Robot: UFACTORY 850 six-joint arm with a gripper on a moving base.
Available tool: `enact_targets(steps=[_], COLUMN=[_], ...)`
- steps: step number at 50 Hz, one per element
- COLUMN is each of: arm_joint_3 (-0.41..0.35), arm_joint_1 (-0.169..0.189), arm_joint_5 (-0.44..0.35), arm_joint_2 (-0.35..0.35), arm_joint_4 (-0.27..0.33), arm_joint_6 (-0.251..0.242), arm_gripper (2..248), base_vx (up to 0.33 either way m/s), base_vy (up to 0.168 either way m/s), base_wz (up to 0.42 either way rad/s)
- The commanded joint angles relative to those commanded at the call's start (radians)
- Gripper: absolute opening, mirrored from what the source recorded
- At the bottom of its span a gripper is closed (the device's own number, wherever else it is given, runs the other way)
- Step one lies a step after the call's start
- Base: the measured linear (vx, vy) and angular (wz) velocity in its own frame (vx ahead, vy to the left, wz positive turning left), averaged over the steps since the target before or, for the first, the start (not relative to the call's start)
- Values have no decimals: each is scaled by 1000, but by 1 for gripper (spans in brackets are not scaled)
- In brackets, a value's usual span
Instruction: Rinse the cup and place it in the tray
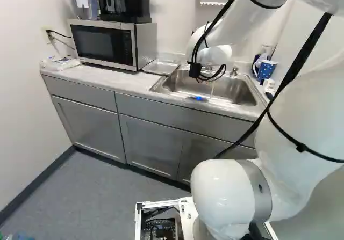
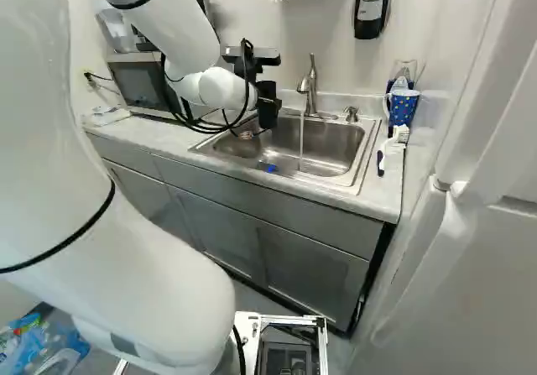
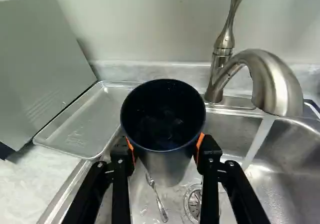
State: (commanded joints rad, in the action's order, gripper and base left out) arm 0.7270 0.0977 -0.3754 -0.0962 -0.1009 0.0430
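My gripper (image 2: 267, 111) is over the left part of the sink in the right base view. In the wrist view, both fingers of the gripper (image 3: 165, 148) press their orange pads against opposite sides of a dark cup (image 3: 165, 116), its open mouth facing the camera. The cup is above the sink basin, apart from the stream of water (image 3: 260, 139) that falls from the faucet (image 3: 272, 81). A shallow metal tray (image 3: 80, 129) lies on the counter beside the sink, close to the cup's other side. What is inside the cup is too dark to tell.
The sink (image 2: 336, 153) holds a spoon (image 3: 159, 204) near its drain (image 3: 194, 204). Beyond the tray stands the microwave (image 1: 102, 44) with a coffee maker (image 1: 124, 2) on top. A blue patterned mug (image 2: 403, 106) and a white brush (image 2: 393, 144) are at the sink's far side, near the wall.
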Motion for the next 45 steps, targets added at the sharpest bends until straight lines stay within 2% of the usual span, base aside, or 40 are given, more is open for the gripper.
enact_targets(steps=[45], arm_joint_3=[0], arm_joint_1=[0], arm_joint_5=[0], arm_joint_2=[0], arm_joint_4=[0], arm_joint_6=[461], arm_gripper=[126], base_vx=[0], base_vy=[0], base_wz=[0])
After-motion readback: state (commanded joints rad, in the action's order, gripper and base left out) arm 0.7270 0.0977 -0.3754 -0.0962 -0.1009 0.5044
